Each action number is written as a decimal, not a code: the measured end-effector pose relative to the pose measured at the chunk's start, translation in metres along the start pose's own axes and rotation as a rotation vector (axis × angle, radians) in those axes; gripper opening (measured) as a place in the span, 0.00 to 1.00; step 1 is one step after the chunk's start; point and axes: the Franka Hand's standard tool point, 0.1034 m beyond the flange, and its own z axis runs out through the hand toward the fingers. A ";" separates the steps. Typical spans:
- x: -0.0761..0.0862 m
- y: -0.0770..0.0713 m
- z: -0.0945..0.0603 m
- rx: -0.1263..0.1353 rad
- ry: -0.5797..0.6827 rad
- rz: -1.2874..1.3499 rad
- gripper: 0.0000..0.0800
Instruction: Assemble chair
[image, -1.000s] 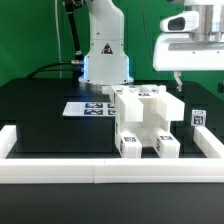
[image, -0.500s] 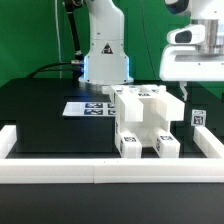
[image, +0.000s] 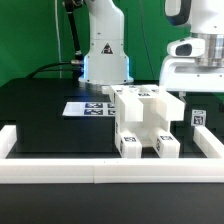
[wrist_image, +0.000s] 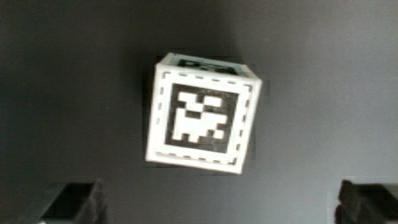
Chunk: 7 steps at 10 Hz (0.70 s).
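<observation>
**A:** Gripper, state?

**B:** Open. In the wrist view two dark fingertips sit far apart at the frame's corners with nothing between them, only bare black table. They grip nothing.

**A:** What is under it?

**B:** One small post, a white block with a black-and-white square tag facing the wrist camera. It lies ahead of the fingertips and clear of both. The post looks a bit skewed to the fingers' line.

**A:** Same post in the exterior view?

**B:** Yes, small post at the right middle of the frame, tag towards the camera. The gripper's white body hangs above it in the upper right. The fingertips are hard to make out there, so I cannot tell the gap to the post.

**A:** Main piece?

**B:** The part-built chair, a blocky white piece, sits at centre to right of centre on the table. Two front feet carry tags. The post stands just beside it on the exterior view's right; touching or not, I cannot tell.

**A:** Surroundings?

**B:** The marker board lies flat, left of centre, just behind the chair. The border rail runs across the lower frame, near the chair's feet. The robot base is at top centre.
</observation>
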 end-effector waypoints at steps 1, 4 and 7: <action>0.000 0.001 0.000 0.003 0.002 0.007 0.81; -0.009 0.002 0.009 0.004 0.001 0.020 0.81; -0.015 0.001 0.015 -0.002 -0.011 0.011 0.81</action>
